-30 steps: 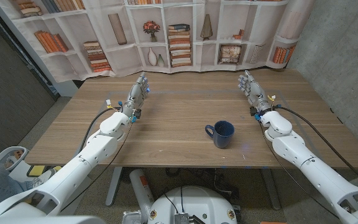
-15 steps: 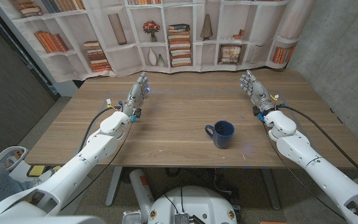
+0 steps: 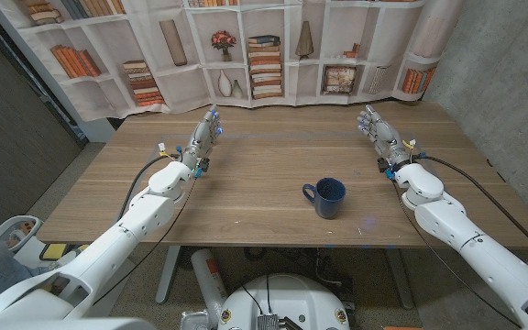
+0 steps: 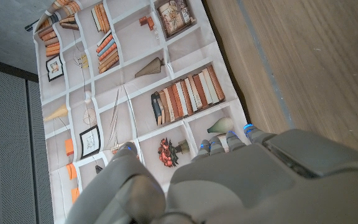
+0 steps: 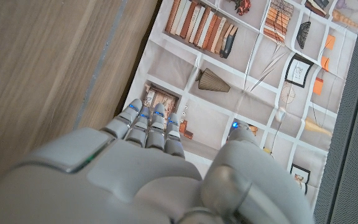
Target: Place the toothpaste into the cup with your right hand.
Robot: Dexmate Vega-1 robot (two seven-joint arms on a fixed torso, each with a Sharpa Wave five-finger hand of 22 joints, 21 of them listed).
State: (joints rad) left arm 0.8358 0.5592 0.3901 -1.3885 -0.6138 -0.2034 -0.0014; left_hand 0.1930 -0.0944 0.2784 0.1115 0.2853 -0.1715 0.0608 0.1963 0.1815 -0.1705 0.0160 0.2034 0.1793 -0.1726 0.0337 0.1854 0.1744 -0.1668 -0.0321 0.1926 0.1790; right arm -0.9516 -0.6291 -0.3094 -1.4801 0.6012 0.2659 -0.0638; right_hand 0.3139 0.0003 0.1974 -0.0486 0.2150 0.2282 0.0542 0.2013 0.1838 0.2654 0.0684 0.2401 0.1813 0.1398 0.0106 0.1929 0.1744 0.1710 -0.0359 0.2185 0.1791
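Both fingertips (image 4: pixel 248 130) partly hidden.

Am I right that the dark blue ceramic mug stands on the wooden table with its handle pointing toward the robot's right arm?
Not quite. The head view shows the dark blue ceramic mug standing on the wooden table, but its handle points toward the robot's left arm.

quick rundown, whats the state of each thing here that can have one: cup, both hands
cup: upright on the table, handle toward the robot's left, nothing seen in it, no hand touching it
left hand: open, holds nothing, fingers reaching toward the bookshelf backdrop
right hand: open, holds nothing, apart from the cup
toothpaste: none to be seen on the table
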